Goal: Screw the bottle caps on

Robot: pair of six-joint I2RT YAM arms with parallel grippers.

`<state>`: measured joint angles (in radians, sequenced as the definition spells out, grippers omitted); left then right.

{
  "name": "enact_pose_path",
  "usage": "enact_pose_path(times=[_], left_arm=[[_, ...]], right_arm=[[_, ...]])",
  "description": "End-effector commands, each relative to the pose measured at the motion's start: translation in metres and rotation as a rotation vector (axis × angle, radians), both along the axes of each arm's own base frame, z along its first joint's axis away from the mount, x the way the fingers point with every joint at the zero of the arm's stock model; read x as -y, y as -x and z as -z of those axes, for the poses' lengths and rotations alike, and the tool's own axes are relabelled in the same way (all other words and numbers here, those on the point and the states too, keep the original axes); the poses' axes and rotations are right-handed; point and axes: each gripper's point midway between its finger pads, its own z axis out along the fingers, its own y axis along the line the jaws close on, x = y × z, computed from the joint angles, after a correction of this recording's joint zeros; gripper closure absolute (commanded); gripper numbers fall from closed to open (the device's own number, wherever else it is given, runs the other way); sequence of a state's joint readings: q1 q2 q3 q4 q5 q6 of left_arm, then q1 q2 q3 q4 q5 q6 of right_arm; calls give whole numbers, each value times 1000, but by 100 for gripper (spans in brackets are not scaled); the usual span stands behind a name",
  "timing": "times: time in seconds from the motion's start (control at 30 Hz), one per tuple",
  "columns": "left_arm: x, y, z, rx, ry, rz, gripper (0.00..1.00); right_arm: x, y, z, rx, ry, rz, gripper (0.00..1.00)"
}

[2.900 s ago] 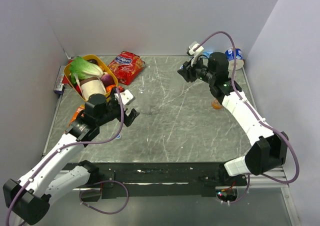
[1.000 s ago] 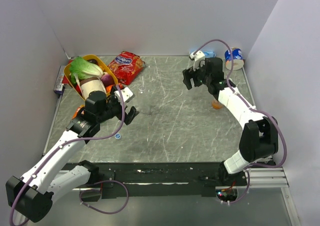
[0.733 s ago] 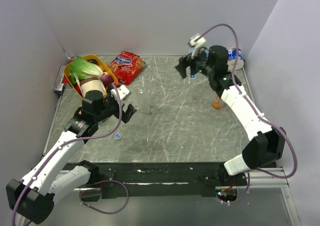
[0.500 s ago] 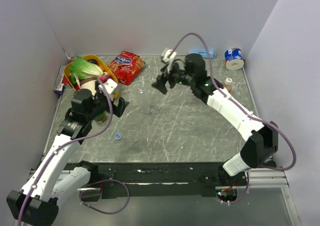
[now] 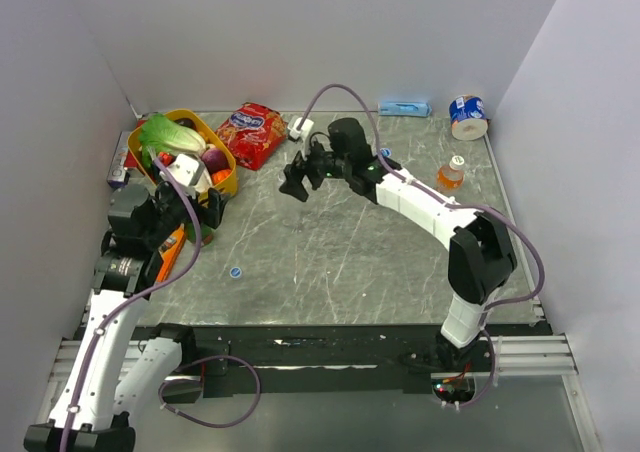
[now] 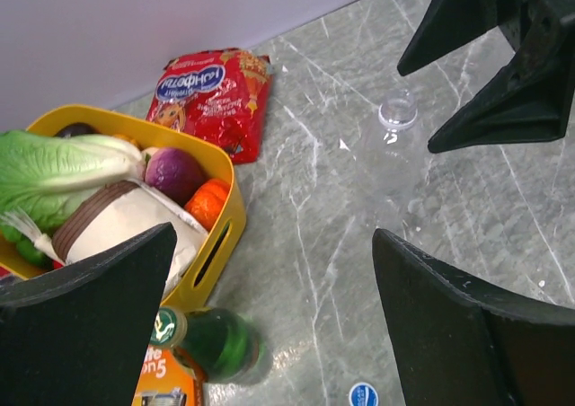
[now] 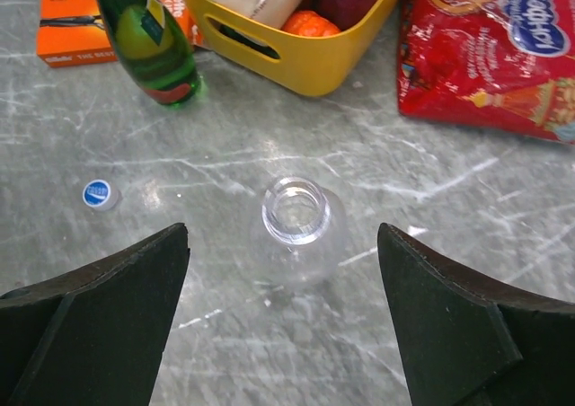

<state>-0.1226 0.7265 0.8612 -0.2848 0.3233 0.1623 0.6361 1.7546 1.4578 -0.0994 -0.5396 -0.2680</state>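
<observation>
The right jaws hang wide and empty, framing the uncapped clear bottle (image 7: 294, 226) upright on the worktop (image 7: 449, 334); I judge they should close gently on its body, keeping it plumb. The left jaws, also wide and empty, could fetch the blue cap (image 6: 363, 395) lying nearby. The orange box (image 6: 166, 375) shows "5"; the red packet's (image 6: 211, 92) lettering is unreadable.

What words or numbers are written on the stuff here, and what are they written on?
"on5": on the orange box, cut off at the picture's edge; the smaller line above it is too small to read.
White letters in a blue oval on the red snack bag: not clear enough to read.
White mark on the blue cap: too small to read.
Label on the green bottle: blurred.
</observation>
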Motion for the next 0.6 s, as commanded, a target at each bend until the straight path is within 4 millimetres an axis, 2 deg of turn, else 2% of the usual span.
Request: enact_pose_path(times=[0.0, 0.07, 0.2, 0.3, 0.4, 0.43, 0.47, 0.5, 0.53, 0.57], left_arm=[[-1, 7, -18, 22, 31, 8, 4], [-2, 8, -18, 18, 33, 7, 4], [-2, 8, -17, 13, 39, 13, 4], [-1, 9, -17, 12, 44, 23, 4], [1, 8, -15, 6, 42, 35, 4], [3, 7, -11, -3, 43, 49, 4], [5, 8, -10, -3, 43, 63, 4], [8, 7, -8, -7, 41, 77, 4], [11, 8, -5, -15, 39, 97, 4], [18, 11, -1, -25, 41, 143, 4]], right_arm=[[-26, -4, -27, 65, -80, -19, 11], [-27, -6, -21, 50, -74, -9, 12], [-30, -21, -14, 79, -68, 41, 14], [-28, -29, -6, 91, -56, 71, 20], [-29, -34, -4, 112, -52, 85, 35], [-29, -36, -2, 114, -49, 87, 46], [-29, -36, 0, 114, -47, 83, 52], [-30, -35, -3, 116, -49, 77, 58], [-30, -30, -4, 106, -47, 52, 69], [-30, -23, -18, 118, -61, 31, 75]])
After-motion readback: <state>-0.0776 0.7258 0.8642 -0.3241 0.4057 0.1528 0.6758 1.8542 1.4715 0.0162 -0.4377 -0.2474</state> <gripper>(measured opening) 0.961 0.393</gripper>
